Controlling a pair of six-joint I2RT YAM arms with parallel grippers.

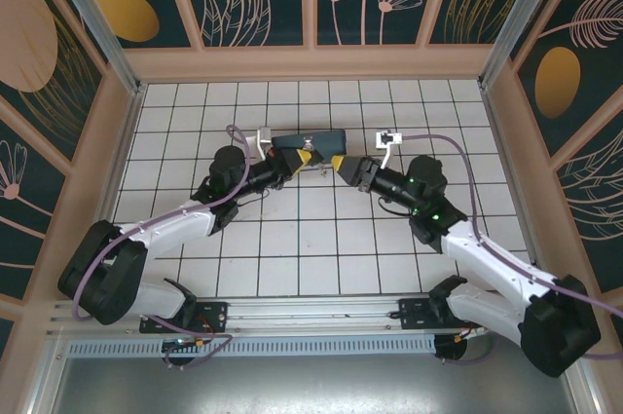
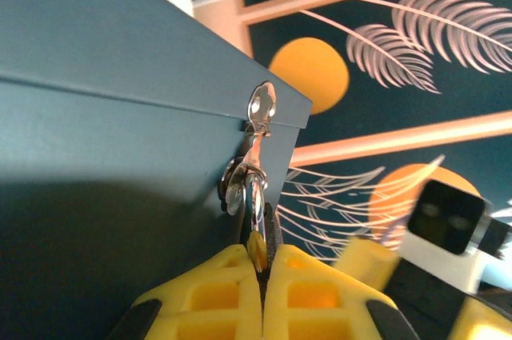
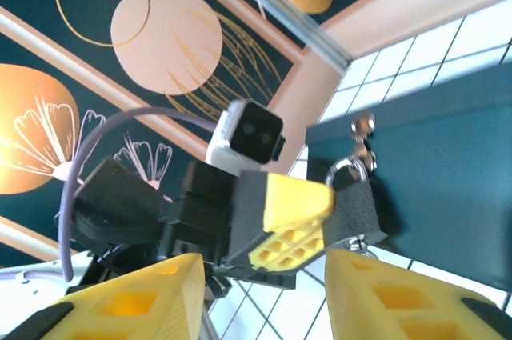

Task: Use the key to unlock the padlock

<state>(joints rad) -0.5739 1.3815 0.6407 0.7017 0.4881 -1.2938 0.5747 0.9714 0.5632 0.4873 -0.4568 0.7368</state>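
The tiny black padlock hangs by its thin shackle from the silver hasp of a dark teal tin. My left gripper is shut on the padlock's body, whose black edge shows between the yellow fingers. A glint of silver metal with a little ring pokes out under the padlock; it looks like the key, mostly hidden. My right gripper is open just beside the padlock, with nothing between its fingers. In the top view the left gripper and right gripper face each other.
The tin stands on the white tiled floor near the back. Painted wooden walls close in the back and both sides. Both arms reach inward from the near rail.
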